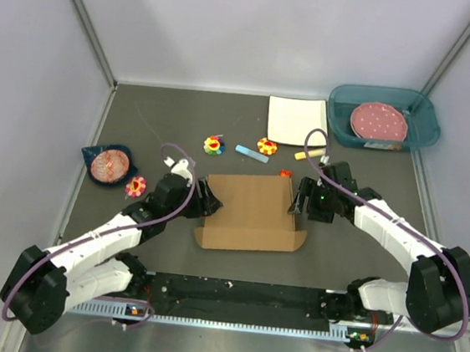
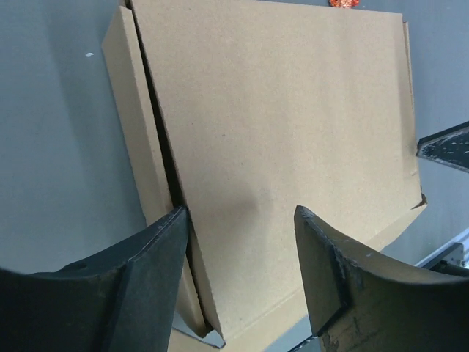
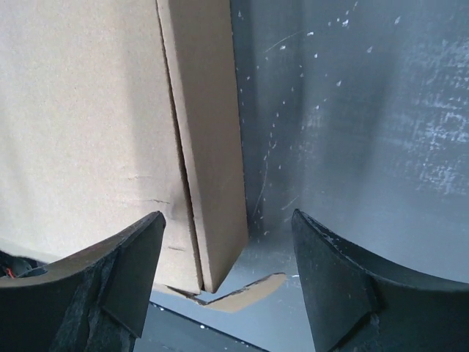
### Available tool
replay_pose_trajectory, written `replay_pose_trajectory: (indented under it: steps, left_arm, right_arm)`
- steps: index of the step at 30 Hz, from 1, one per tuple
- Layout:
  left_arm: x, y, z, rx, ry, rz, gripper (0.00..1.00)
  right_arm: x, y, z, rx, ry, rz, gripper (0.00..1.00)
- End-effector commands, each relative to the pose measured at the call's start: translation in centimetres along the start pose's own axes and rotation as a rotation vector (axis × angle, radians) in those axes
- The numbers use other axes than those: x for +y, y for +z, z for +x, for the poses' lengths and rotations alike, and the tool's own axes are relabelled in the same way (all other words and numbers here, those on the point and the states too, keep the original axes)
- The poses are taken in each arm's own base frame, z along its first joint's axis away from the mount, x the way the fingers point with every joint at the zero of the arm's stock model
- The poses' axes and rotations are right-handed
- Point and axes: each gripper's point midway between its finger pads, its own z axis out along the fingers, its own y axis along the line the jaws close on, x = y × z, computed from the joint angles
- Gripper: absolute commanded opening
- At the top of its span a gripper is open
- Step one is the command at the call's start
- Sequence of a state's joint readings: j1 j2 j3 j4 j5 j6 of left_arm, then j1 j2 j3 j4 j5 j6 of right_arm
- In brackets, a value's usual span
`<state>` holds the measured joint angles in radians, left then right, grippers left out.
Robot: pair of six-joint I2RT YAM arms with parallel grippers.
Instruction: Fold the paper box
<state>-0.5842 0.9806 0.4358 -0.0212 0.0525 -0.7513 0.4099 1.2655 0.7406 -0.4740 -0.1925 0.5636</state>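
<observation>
The paper box (image 1: 252, 211) is plain brown cardboard lying in the middle of the table, its lid down but the front flap still sticking out. At the box's left edge is my left gripper (image 1: 207, 198). In the left wrist view the gripper (image 2: 242, 257) is open over the lid (image 2: 278, 132), with one finger (image 2: 146, 279) above the gap beside the left side wall (image 2: 135, 132). My right gripper (image 1: 298, 201) is at the box's right edge. In the right wrist view it (image 3: 227, 257) is open, straddling the right side wall (image 3: 209, 147) near a corner where a small tab (image 3: 245, 292) sticks out.
A white square plate (image 1: 297, 120) lies behind the box. A teal bin (image 1: 422, 120) holding a pink plate (image 1: 379, 121) stands at the back right. Flower toys (image 1: 214, 145), a blue stick (image 1: 252, 153) and a dark bowl (image 1: 108, 164) lie behind and to the left.
</observation>
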Motion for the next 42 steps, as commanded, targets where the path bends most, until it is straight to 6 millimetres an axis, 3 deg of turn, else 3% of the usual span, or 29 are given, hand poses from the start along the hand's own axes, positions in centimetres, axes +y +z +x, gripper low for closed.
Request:
replay_pose_trajectory:
  steps: [1, 6, 10, 13, 20, 23, 24, 29, 31, 35, 39, 40, 42]
  left_arm:
    - [0.9, -0.8, 0.1, 0.039, 0.069, -0.065, 0.66]
    - [2.6, -0.1, 2.6, 0.120, 0.077, -0.093, 0.66]
    - [4.6, -0.1, 3.6, 0.149, 0.070, -0.183, 0.60]
    - [3.2, -0.6, 2.1, 0.078, 0.054, -0.126, 0.60]
    - [-2.9, -4.7, -4.2, -0.146, 0.098, 0.070, 0.63]
    - [-3.8, -5.8, -5.2, -0.169, 0.117, 0.085, 0.64]
    - [-3.0, -5.6, -5.4, -0.179, 0.115, 0.046, 0.64]
    - [1.5, -2.1, -1.5, -0.036, 0.074, -0.117, 0.64]
    - [2.3, -0.6, 0.0, 0.015, 0.068, -0.127, 0.64]
    - [1.9, 1.1, 1.9, 0.091, 0.059, -0.066, 0.64]
    - [2.8, 2.1, 3.4, 0.143, 0.053, -0.081, 0.51]
    - [3.6, 2.3, 4.1, 0.166, 0.052, -0.107, 0.41]
    - [4.3, 2.5, 4.6, 0.183, 0.062, -0.130, 0.34]
  right_arm:
    - [-0.1, -0.9, -1.6, -0.042, -0.035, 0.025, 0.72]
    - [-1.0, 0.0, -0.8, -0.010, -0.033, 0.053, 0.72]
    - [-1.7, 0.6, -0.3, 0.002, -0.031, 0.068, 0.72]
    - [-1.7, 0.8, -0.1, 0.005, -0.032, 0.064, 0.72]
    - [-1.1, 0.4, -0.7, -0.012, -0.043, 0.043, 0.72]
    - [-0.9, 0.3, -0.9, -0.017, -0.047, 0.040, 0.73]
    - [-1.0, 0.3, -0.9, -0.019, -0.049, 0.044, 0.73]
    - [-1.5, 1.3, -1.4, -0.028, -0.046, 0.070, 0.73]
    - [-1.2, 1.8, -1.4, -0.020, -0.045, 0.050, 0.72]
    - [-0.9, 2.1, -1.1, -0.010, -0.049, 0.024, 0.66]
    - [-0.7, 2.0, -0.5, 0.002, -0.048, -0.002, 0.59]
    - [-0.6, 2.0, -0.3, 0.002, -0.043, -0.011, 0.59]
    - [-0.8, 1.9, 0.3, 0.005, -0.039, -0.019, 0.57]
